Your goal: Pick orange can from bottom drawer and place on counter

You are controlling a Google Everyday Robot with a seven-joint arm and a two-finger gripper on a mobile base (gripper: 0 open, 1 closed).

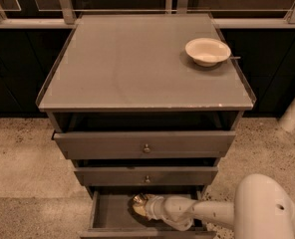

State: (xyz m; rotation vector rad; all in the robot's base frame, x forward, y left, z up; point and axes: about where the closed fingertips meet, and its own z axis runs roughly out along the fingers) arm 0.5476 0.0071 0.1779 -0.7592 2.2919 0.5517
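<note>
The orange can (138, 206) is held in my gripper in the open bottom drawer (111, 214), just off its grey floor. It shows as a dull orange-brown body with a shiny end. My gripper (147, 206) reaches into the drawer from the right on a white arm (202, 212) and holds the can, hiding its right side. The counter (137, 68) is the broad grey top of the cabinet above.
A white bowl (207, 50) stands on the counter at the back right. Two grey drawers with round knobs (146, 148) stick out a little above the bottom drawer. My white arm's large joint (267, 210) fills the lower right. Speckled floor lies on both sides.
</note>
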